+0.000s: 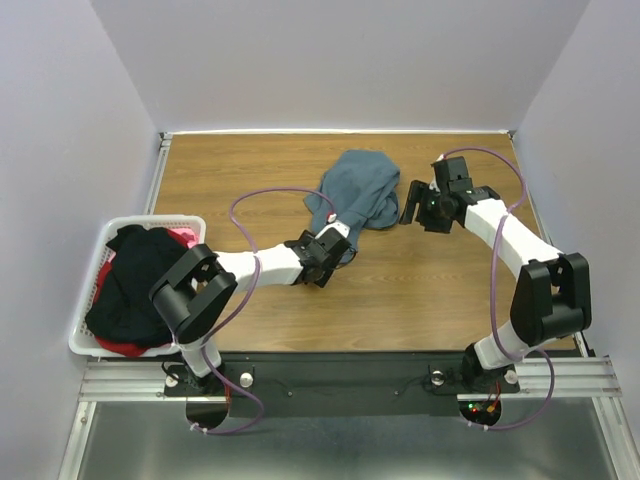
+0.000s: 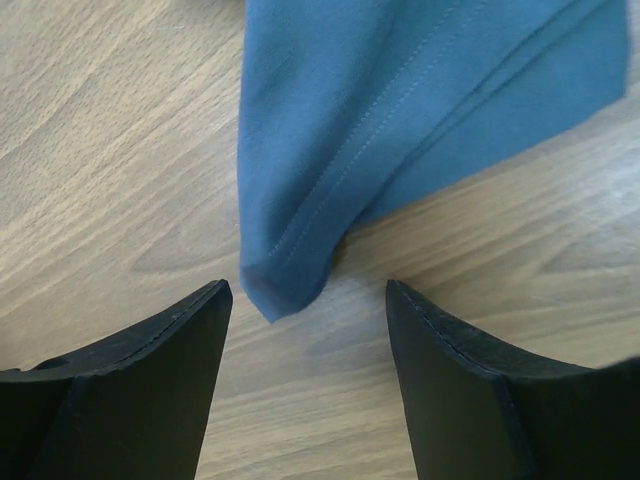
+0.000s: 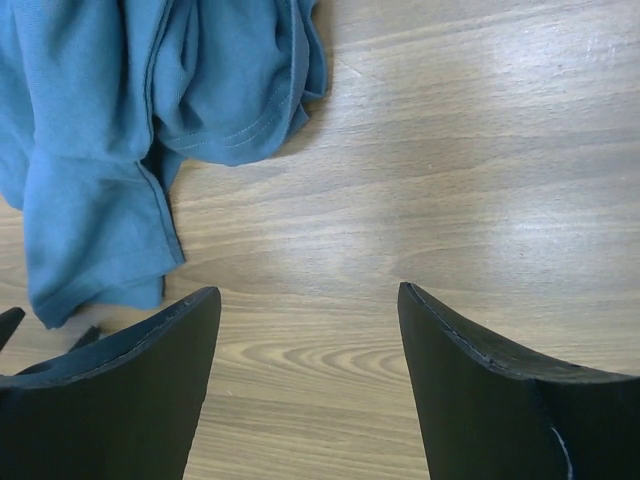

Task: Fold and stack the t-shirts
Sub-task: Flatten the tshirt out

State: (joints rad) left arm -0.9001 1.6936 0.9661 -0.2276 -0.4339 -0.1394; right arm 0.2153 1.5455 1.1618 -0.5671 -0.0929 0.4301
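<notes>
A slate blue-grey t-shirt point(image 1: 358, 190) lies crumpled on the wooden table, near the middle back. My left gripper point(image 1: 335, 243) is open just at its near corner; in the left wrist view the hemmed corner of the shirt point(image 2: 300, 260) hangs between and just ahead of the fingers point(image 2: 150, 370), not held. My right gripper point(image 1: 408, 204) is open and empty at the shirt's right edge; the right wrist view shows the shirt point(image 3: 120, 120) to the upper left of its fingers point(image 3: 480, 380). Black point(image 1: 135, 285) and red-pink point(image 1: 183, 236) shirts are piled in the basket.
A white plastic lattice basket point(image 1: 85, 335) sits at the table's left edge, overhanging it. Bare wood point(image 1: 430, 290) lies in front of the blue shirt. Pale walls close in the table on three sides. Purple cables loop over both arms.
</notes>
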